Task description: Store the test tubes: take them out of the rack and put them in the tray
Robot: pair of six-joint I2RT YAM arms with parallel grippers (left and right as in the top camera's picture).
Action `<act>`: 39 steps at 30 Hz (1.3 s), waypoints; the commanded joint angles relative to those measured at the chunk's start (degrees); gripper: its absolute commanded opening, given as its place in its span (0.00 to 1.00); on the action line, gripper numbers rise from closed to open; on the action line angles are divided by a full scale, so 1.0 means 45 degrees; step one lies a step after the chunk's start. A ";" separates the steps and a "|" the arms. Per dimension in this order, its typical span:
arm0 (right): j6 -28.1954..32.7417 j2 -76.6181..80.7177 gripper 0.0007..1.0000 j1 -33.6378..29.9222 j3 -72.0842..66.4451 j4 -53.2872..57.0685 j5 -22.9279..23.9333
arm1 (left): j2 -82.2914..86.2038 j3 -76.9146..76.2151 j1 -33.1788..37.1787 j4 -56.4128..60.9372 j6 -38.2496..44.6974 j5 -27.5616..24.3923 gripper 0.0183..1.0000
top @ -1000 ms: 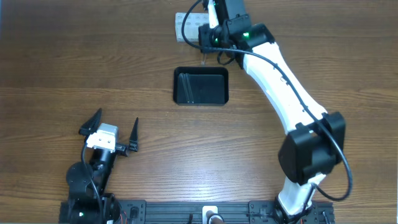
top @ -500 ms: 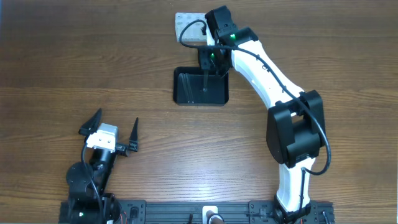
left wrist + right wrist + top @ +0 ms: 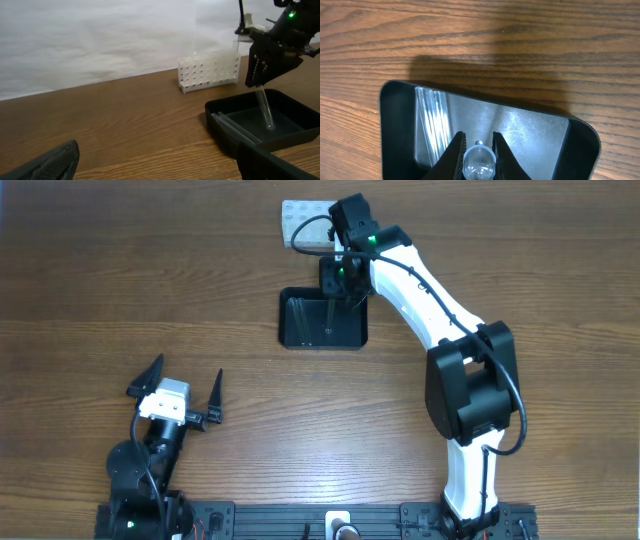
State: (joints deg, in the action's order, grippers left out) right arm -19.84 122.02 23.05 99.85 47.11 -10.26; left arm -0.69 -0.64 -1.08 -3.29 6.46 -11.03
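The black tray (image 3: 284, 320) lies in the upper middle of the table, with the white rack (image 3: 300, 222) just beyond it. My right gripper (image 3: 337, 276) hangs over the tray, shut on a clear test tube (image 3: 264, 106) that points steeply down, its tip near the tray floor. In the right wrist view the tube's round end (image 3: 479, 163) sits between the fingers, above the tray (image 3: 395, 135). A few clear tubes (image 3: 433, 125) lie flat along one side of the tray. My left gripper (image 3: 181, 391) rests open near the left arm's base, holding nothing.
Bare wooden tabletop surrounds the tray and rack. In the left wrist view the rack (image 3: 209, 71) stands behind the tray (image 3: 222, 127), against a pale wall. The right arm (image 3: 430, 300) stretches diagonally across the right half of the table.
My right gripper has carried the tube from the rack to over the tray and lowered it into the tray. The left arm has not moved.
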 commanded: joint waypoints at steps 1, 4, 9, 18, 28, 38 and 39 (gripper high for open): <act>-0.0257 0.0209 0.01 0.0078 -0.0024 -0.0063 -0.0131 | 0.0068 0.0068 0.0078 -0.0015 0.0141 -0.0165 1.00; -0.0262 0.0257 0.02 0.0092 -0.0024 -0.0112 -0.0136 | 0.0068 0.0068 0.0078 -0.0015 0.0136 -0.0165 1.00; -0.0549 0.0685 0.01 0.0136 -0.0024 -0.0330 -0.0136 | 0.0068 0.0068 0.0078 -0.0015 0.0141 -0.0160 1.00; -0.0544 0.0860 0.02 0.0136 -0.0024 -0.0534 -0.0136 | 0.0068 0.0068 0.0078 -0.0015 0.0136 -0.0160 1.00; -0.0539 0.1035 0.02 0.0141 -0.0024 -0.0432 -0.0136 | 0.0068 0.0068 0.0078 -0.0015 0.0136 -0.0165 1.00; -0.0539 0.1103 0.01 0.0165 -0.0029 -0.0189 -0.0136 | 0.0068 0.0068 0.0078 -0.0015 0.0141 -0.0165 1.00; -0.0539 0.1132 0.02 0.0165 -0.0029 -0.0189 -0.0141 | 0.0068 0.0068 0.0078 -0.0015 0.0141 -0.0160 1.00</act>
State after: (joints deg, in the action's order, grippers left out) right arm -22.33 124.99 23.09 99.85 46.02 -11.31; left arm -0.69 -0.64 -1.08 -3.31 6.46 -11.03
